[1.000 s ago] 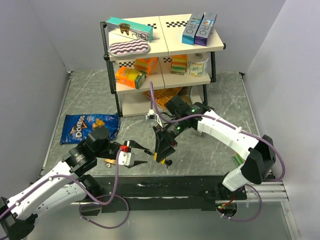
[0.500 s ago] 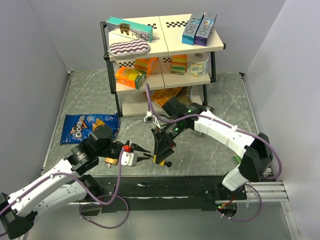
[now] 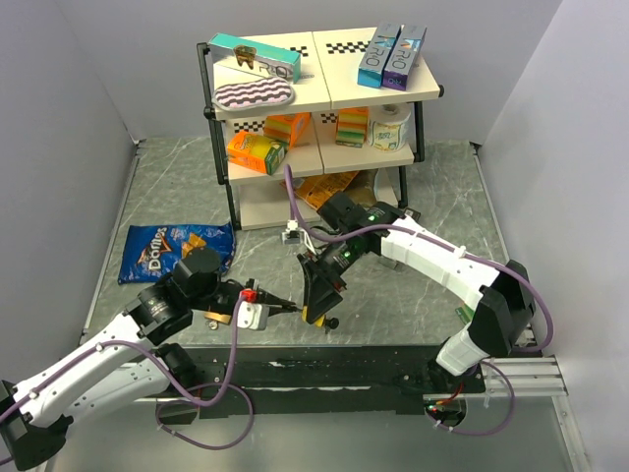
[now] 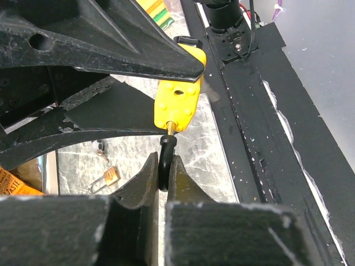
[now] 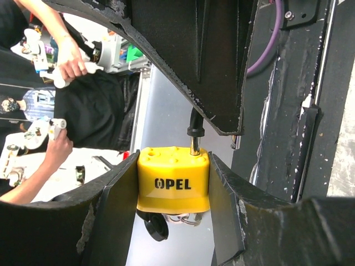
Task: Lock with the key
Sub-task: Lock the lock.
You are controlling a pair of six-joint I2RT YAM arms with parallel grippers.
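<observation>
A yellow padlock [image 5: 173, 180] marked OPEL hangs well above the table, and my right gripper [image 5: 173, 166] is shut on its two sides. In the top view the padlock [image 3: 314, 313] sits at the tip of the right gripper [image 3: 319, 300], near the table's front edge. A key [image 4: 166, 157] with a black head sticks into the padlock's [image 4: 175, 103] end face. My left gripper [image 4: 165, 166] is shut on that black head, reaching in from the left in the top view [image 3: 291, 308]. A black knob and a key ring [image 5: 157, 224] dangle under the padlock.
A small brass padlock [image 4: 110, 176] with keys lies on the table by the left arm. A Doritos bag [image 3: 175, 249] lies at the left. A stocked shelf unit [image 3: 319, 93] stands at the back. A black strip [image 3: 334, 366] runs along the near edge.
My left gripper has closed from open onto the key's head. The right gripper has kept the padlock almost still.
</observation>
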